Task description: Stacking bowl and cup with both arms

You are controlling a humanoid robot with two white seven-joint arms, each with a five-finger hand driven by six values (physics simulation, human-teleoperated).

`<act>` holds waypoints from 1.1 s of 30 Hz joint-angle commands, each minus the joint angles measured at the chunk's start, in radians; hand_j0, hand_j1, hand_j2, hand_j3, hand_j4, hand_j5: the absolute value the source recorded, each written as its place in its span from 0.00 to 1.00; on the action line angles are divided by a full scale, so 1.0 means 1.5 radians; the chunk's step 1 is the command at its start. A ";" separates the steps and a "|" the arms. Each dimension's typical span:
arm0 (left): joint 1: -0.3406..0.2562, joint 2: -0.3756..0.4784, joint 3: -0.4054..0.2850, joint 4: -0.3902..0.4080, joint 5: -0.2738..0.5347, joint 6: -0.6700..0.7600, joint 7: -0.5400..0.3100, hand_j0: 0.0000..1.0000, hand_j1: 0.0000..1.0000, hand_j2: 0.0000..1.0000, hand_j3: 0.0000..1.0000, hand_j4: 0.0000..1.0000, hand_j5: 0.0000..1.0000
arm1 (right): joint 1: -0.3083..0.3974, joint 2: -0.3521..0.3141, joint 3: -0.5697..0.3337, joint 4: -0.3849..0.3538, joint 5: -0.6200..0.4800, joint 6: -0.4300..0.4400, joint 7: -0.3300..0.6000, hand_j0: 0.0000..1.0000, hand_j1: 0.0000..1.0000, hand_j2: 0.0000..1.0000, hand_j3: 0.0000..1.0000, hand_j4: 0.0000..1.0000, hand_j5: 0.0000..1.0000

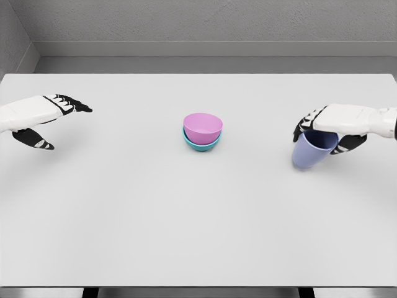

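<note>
white table [198, 236], grey wall [205, 22] behind; bowls [202, 131] mid-table.

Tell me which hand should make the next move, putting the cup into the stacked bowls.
Right. The right hand already grips the lavender cup by its rim, tilted, right of the pink bowl nested in the teal bowl. The left hand is open and holds nothing, far left.

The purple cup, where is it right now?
In the head view, the purple cup is at the table's right side, tilted in the right hand, well right of the pink bowl nested in the teal bowl.
</note>
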 commanded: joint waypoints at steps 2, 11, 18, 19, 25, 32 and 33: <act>0.000 0.001 0.001 0.000 0.004 0.001 0.000 1.00 1.00 1.00 1.00 1.00 1.00 | -0.002 -0.001 -0.004 0.000 -0.005 0.001 0.001 0.62 0.62 0.62 0.62 0.62 0.62; 0.000 0.001 0.000 -0.001 0.004 0.001 0.000 1.00 1.00 1.00 1.00 1.00 1.00 | -0.004 -0.001 -0.046 0.000 -0.004 0.001 0.001 0.61 0.61 0.61 0.61 0.61 0.61; 0.000 0.001 0.000 -0.002 0.003 0.001 0.000 1.00 1.00 1.00 1.00 1.00 1.00 | -0.018 0.001 -0.054 0.001 -0.004 0.001 0.001 0.61 0.61 0.61 0.61 0.61 0.61; 0.000 0.001 0.000 -0.002 0.003 0.001 0.000 1.00 1.00 1.00 1.00 1.00 1.00 | -0.018 0.006 -0.054 0.001 -0.005 0.001 0.001 0.61 0.61 0.61 0.61 0.61 0.61; 0.000 0.001 0.000 -0.002 0.003 0.001 0.000 1.00 1.00 1.00 1.00 1.00 1.00 | -0.046 0.041 -0.053 0.036 -0.001 0.001 0.001 0.61 0.61 0.61 0.61 0.61 0.61; 0.000 0.001 0.000 -0.002 0.003 0.001 0.000 1.00 1.00 1.00 1.00 1.00 1.00 | -0.071 0.072 -0.050 0.066 -0.001 0.001 0.001 0.59 0.59 0.59 0.59 0.59 0.59; 0.000 0.001 0.000 -0.002 0.003 0.001 0.000 1.00 1.00 1.00 1.00 1.00 1.00 | -0.072 0.072 -0.049 0.066 -0.001 0.001 0.001 0.59 0.59 0.59 0.59 0.59 0.59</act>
